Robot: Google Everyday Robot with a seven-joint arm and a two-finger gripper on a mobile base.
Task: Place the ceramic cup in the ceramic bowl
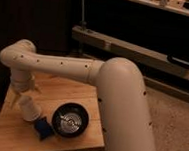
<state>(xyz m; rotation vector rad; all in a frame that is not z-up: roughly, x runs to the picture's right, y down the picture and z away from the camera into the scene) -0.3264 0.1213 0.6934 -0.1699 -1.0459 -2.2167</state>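
Jaws open at upside-down ceramic cup (pixel 30 109); gripper (pixel 24 99) above wooden table (pixel 61 91), beside ceramic bowl (pixel 70 121)

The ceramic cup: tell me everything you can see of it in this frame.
The ceramic cup is small, plain white and tapered, with no markings. It stands upside down on the left part of the wooden table, directly under the gripper, which is at its upper end; the jaws are open, not holding it. Its lower end is next to the blue square piece. It is left of the ceramic bowl, not in it.
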